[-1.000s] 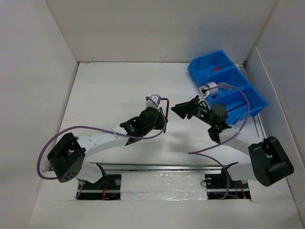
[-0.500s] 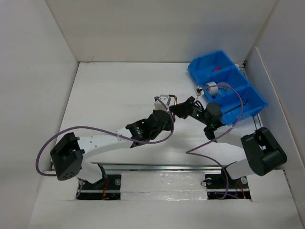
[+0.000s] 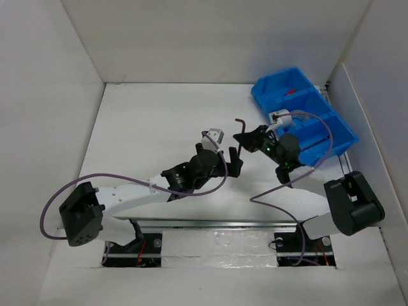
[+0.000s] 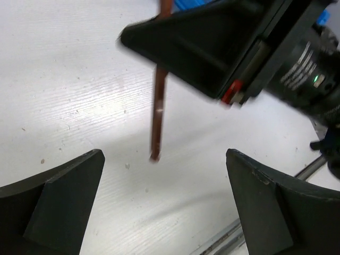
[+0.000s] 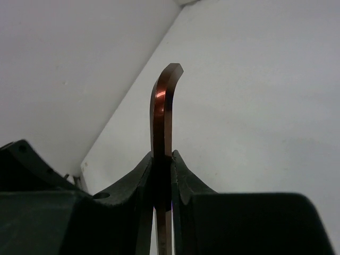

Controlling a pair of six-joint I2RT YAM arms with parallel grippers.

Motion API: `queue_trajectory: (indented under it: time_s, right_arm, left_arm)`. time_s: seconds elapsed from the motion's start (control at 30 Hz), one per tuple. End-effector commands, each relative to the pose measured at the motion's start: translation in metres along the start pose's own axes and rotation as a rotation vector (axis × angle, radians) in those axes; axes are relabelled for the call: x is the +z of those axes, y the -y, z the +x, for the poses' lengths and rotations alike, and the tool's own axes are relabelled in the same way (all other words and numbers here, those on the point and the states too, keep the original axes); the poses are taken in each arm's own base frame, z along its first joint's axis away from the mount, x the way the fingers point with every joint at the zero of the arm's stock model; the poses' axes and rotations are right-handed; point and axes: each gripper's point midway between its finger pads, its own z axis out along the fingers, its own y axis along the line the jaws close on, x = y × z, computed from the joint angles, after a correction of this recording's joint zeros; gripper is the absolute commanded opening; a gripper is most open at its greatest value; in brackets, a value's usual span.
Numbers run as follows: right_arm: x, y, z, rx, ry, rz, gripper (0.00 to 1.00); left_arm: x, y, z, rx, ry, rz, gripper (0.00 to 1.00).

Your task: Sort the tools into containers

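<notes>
Table (image 3: 146, 127): white surface running left from the blue bin (image 3: 261, 99), and that's the side I'd take my spare arm away to
Blue bin: far right corner, three compartments in a row, with a silver tape roll (image 3: 285, 117) in the middle one and something red (image 3: 290, 93) in the far one
Left gripper (image 3: 234, 159): just left of the bin's near end, jaws spread wide with nothing in them; I'd back it off low and straight so it can't knock the key
Right gripper (image 3: 245, 137): between my left gripper and the bin, pinched narrow on the hex key (image 5: 162, 111); it wants a firm squeeze, a lift over the bin wall, and release only once inside
Hex key: roughly upright, bent end on top, tip looking clear of the table, short of the bin; it's thin and slick and could pivot in my pads, so I'll go slowly
</notes>
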Motion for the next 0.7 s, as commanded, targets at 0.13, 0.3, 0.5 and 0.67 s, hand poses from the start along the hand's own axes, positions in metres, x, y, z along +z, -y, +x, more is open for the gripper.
queue_trajectory:
  time_s: [0.13,0.3,0.5,0.67]
  right_arm:
    - [-0.071,0.071,-0.160,-0.077,0.436,0.387,0.00]
    - [-0.116,0.120,-0.196,-0.073,0.505,0.586,0.00]
    - [-0.165,0.177,-0.218,-0.027,0.538,0.731,0.00]
    - [-0.197,0.211,-0.218,0.016,0.555,0.797,0.00]
  left_arm:
    - [-0.032,-0.008,-0.025,-0.075,0.113,0.039,0.99]
    - [-0.038,-0.027,-0.023,-0.102,0.133,-0.011,0.99]
    - [-0.047,-0.039,-0.031,-0.131,0.182,-0.037,0.99]
    - [-0.055,-0.044,-0.043,-0.143,0.228,-0.056,0.99]
